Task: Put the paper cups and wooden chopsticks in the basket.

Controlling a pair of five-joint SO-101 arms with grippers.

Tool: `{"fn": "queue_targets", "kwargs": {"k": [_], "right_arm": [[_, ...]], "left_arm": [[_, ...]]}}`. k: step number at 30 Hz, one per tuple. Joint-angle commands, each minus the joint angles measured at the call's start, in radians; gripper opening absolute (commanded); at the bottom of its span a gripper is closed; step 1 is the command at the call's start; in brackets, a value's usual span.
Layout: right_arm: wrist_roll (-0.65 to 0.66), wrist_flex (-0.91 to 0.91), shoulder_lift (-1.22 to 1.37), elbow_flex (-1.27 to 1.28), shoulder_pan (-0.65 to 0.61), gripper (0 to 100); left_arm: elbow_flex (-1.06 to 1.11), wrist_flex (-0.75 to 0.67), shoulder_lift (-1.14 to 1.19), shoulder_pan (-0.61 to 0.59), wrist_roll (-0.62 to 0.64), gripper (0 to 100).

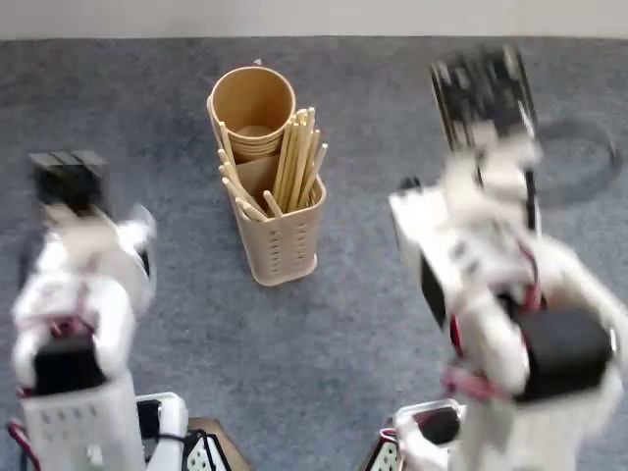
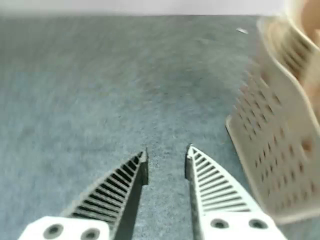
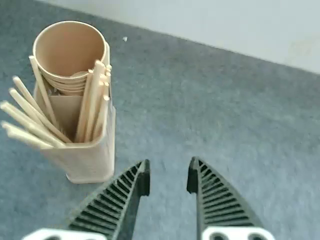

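The grey table (image 1: 353, 324) carries everything here, and the beige slotted basket (image 1: 280, 245) standing upright near its middle is the marker for the rest. The right arm (image 1: 491, 285) rises well to one side of the basket and the left arm (image 1: 83, 285) to the other, neither touching it. The left gripper (image 2: 166, 162) hangs well above bare table just beside the basket's perforated wall, with its jaws spread apart and nothing between them. The right gripper (image 3: 168, 175) is held higher and farther off, looking down at the basket's open top, its jaws likewise parted and empty. Inside the basket, the paper cups (image 1: 252, 103) sit nested into one stack in the part farther from the arms, and the top cup's mouth stands clear above the rim. The wooden chopsticks (image 1: 297, 157) are beside the stack in the same basket. One bundle stands nearly upright against the cups and a few others lean out and fan over the rim on the left arm's side. Every cup and chopstick that shows is already in the basket, so I judge the task done or all but done. Little seems left beyond perhaps tidying the leaning chopsticks, and how many pieces there were to load cannot be told.
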Motion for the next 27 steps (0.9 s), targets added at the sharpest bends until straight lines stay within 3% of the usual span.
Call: {"fn": "queue_targets", "kwargs": {"k": [1, 7, 12, 17, 22, 27], "right_arm": [[0.023, -0.223, -0.421, 0.636, 0.084, 13.5], [0.029, -0.582, -0.886, 1.386, 0.265, 13.5], [0.087, -0.685, -1.196, 1.802, 0.309, 13.5], [0.087, -0.809, -1.133, 1.962, 0.314, 13.5], [0.091, -0.906, -1.159, 2.127, 0.315, 13.5], [0.091, -0.809, -1.171, 2.176, 0.346, 13.5]], "left_arm": [[0.285, -0.095, -0.285, 0.084, -0.084, 15], [0.478, -0.109, -0.536, 0.087, -0.083, 15], [0.599, -0.115, -0.588, 0.087, -0.083, 15], [0.730, -0.127, -0.585, 0.087, -0.084, 15], [0.869, -0.249, -0.576, 0.087, -0.087, 15], [0.866, -0.230, -0.581, 0.079, -0.087, 15]]}}
